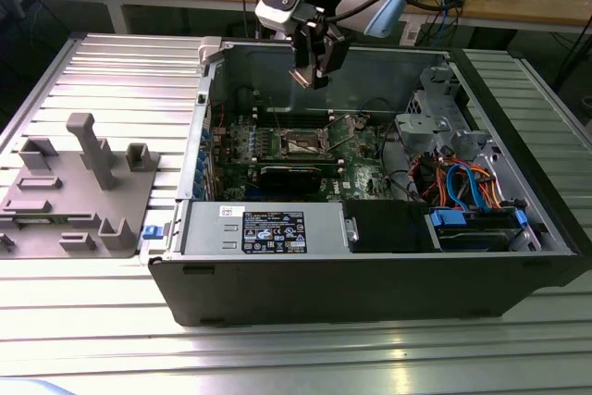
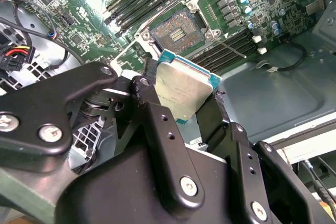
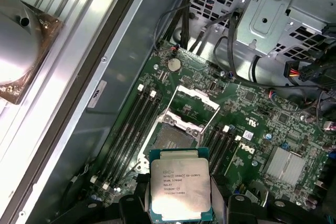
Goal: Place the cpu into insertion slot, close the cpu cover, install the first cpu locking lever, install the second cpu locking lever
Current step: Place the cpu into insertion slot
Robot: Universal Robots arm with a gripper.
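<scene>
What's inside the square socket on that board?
Only its bare contact field: the insertion slot is empty, the cpu cover raised. The cpu in the gripper hides the slot's near edge in the first wrist view.

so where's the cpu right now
In the first wrist view the cpu is clamped in the gripper, in the air above the open insertion slot, not yet seated.

The exterior view stands back, looking down into the open case, arm at upper centre. Both wrist views look down from close, sharing the slot and the cpu.
</scene>
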